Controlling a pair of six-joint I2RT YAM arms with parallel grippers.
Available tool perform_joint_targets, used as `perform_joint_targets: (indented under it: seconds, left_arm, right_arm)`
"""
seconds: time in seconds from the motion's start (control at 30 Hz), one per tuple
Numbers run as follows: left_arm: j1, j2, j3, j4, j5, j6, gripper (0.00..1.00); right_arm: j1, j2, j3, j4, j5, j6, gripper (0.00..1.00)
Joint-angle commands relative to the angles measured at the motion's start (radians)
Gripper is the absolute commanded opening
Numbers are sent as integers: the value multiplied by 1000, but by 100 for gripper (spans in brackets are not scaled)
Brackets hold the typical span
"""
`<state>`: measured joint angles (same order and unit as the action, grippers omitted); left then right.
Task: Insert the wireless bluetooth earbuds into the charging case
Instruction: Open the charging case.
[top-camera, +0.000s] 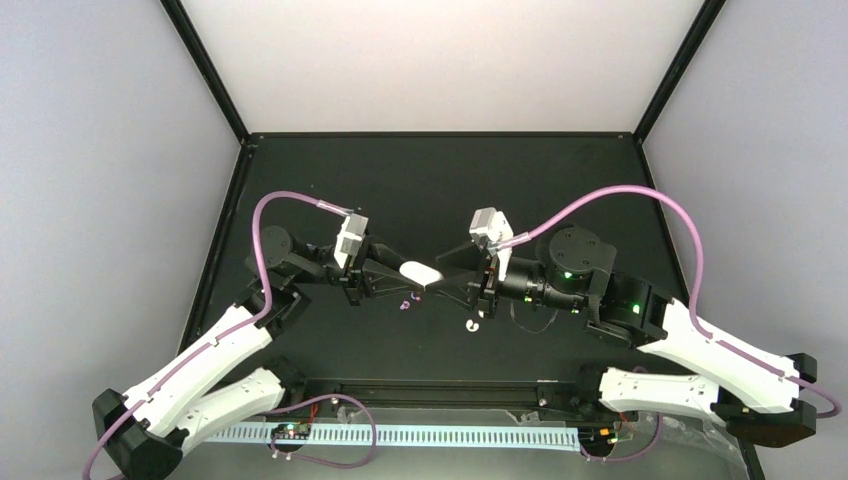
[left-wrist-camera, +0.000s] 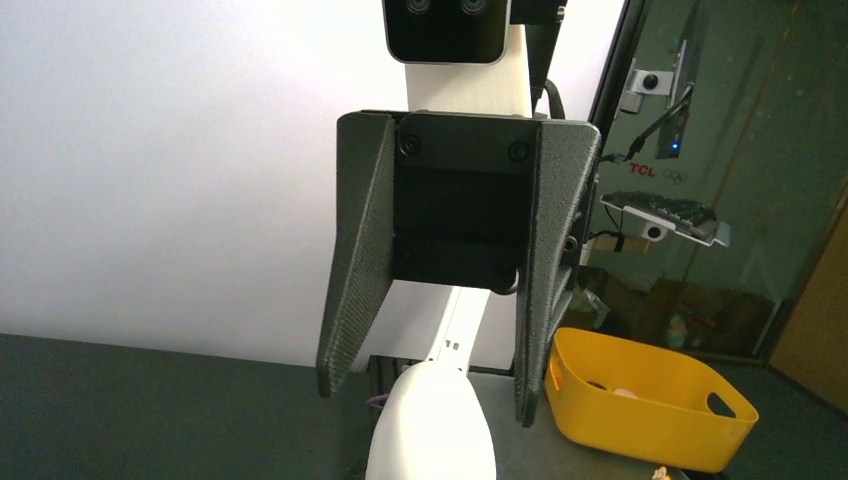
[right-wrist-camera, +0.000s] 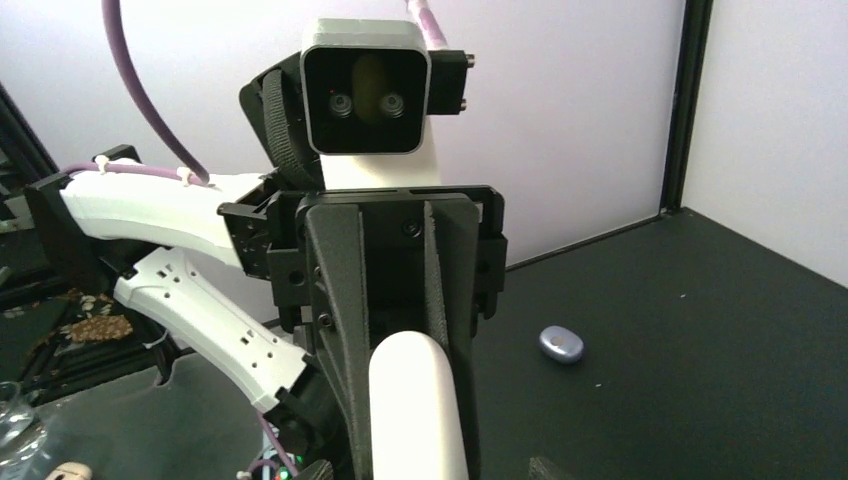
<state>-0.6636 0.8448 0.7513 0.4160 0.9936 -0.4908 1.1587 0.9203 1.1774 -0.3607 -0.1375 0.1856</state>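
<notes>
The charging case (top-camera: 420, 272) is a glossy white pill held in the air at mid-table; none of its inside shows. My left gripper (top-camera: 398, 276) is shut on it: in the right wrist view its fingers (right-wrist-camera: 338, 330) press both sides of the case (right-wrist-camera: 415, 410). My right gripper (top-camera: 443, 277) is open, and in the left wrist view its fingers (left-wrist-camera: 352, 300) stand wide either side of the far end of the case (left-wrist-camera: 432, 430). Two earbuds (top-camera: 405, 303), pale lavender, lie on the table below, and a closed lavender-grey case shows in the right wrist view (right-wrist-camera: 562, 345). Two white earbuds lie nearer the right arm.
The black table (top-camera: 560, 170) is walled on three sides, with black corner posts (right-wrist-camera: 690, 100). Purple cables (top-camera: 620, 195) loop over both arms. A yellow basket (left-wrist-camera: 650, 400) stands outside the enclosure, past the right arm.
</notes>
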Motion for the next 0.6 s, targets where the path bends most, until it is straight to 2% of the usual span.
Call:
perform_joint_targets:
  seconds: [0.0,0.17,0.57]
  left_arm:
    - [-9,2,46,5,3,25,2]
    - [-13,6,57,2,19,27,2]
    - [-29,-6,59,-62,40,92,2]
  right_arm:
    - [-4,3,22,3,67,-1,50]
    - [-4,20,25,-11,73,0,50]
    - [-4,7,28,-15,263,52,49]
